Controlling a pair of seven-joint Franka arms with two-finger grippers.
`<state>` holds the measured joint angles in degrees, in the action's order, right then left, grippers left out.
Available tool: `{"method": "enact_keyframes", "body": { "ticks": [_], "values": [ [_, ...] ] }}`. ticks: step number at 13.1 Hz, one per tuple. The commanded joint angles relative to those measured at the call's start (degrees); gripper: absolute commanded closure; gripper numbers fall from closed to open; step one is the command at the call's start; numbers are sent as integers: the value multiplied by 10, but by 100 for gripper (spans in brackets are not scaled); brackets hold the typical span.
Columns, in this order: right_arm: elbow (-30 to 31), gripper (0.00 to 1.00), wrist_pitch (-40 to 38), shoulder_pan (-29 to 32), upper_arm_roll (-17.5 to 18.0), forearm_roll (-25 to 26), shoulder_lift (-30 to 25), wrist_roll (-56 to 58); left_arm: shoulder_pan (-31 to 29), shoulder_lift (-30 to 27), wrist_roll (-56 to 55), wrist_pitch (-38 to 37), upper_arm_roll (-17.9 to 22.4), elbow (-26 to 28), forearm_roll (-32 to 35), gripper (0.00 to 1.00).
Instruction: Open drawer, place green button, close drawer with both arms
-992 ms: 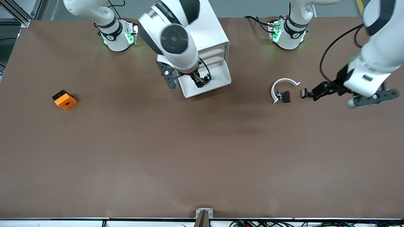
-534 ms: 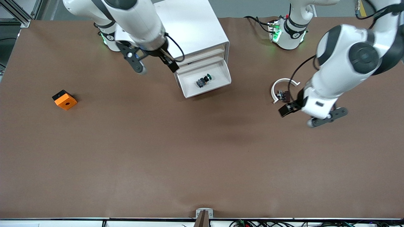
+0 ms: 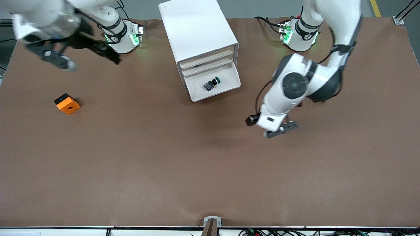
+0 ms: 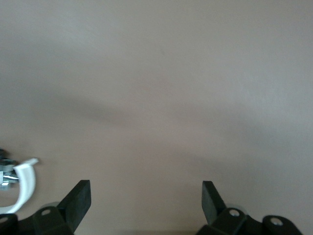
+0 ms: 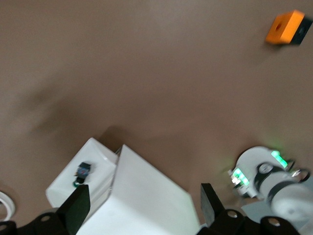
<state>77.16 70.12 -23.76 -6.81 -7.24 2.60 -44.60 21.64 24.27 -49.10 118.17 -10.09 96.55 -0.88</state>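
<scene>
A: In the front view, the tiny green-capped push-button on its dark body lies in the pulled-out bottom drawer of the white plastic three-drawer cabinet. So opening and placing look done, and closing is the step in hand.

B: And the arms? The left arm's black two-finger gripper hangs over bare brown table, nearer the camera than the drawer and toward the left arm's end. Its fingers can't be judged from here. The right arm's black gripper is a blur over the table beside its own base.

A: An orange cube with a black hole sits toward the right arm's end, no part of this job.

B: In the left wrist view, the left gripper has its fingers spread wide with nothing between them, only table below. A curved white plastic piece is cut off at the edge.

A: In the right wrist view, the right gripper is also spread wide and empty. The cabinet, the open drawer with the button in it and the orange cube all show, somewhat smeared.

B: The next move likely calls for one gripper to reach the drawer's front face and push it squarely in. No drawer handle can be made out, and the left arm's bulk hides the table under it.
</scene>
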Motion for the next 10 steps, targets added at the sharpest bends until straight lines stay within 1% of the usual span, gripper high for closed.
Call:
{"method": "enact_keyframes", "body": {
  "ticks": [1,4,6,7,9,10],
  "values": [
    [47,0,22,42,11,38,-31,119,40,38,-13,14,0,-7,18,0],
    [56,0,30,109,11,39,-38,244,81,82,-45,14,-3,-8,9,0],
    [98,0,71,131,11,59,-71,316,103,110,-63,14,-5,-12,4,0],
    [124,0,95,136,11,71,-88,342,107,115,-65,11,-5,-10,-26,0],
    [166,0,129,152,11,77,-119,384,108,127,-64,11,-12,-11,-106,0],
    [182,0,141,154,11,78,-129,389,117,133,-65,10,-17,-12,-119,0]
  ]
}}
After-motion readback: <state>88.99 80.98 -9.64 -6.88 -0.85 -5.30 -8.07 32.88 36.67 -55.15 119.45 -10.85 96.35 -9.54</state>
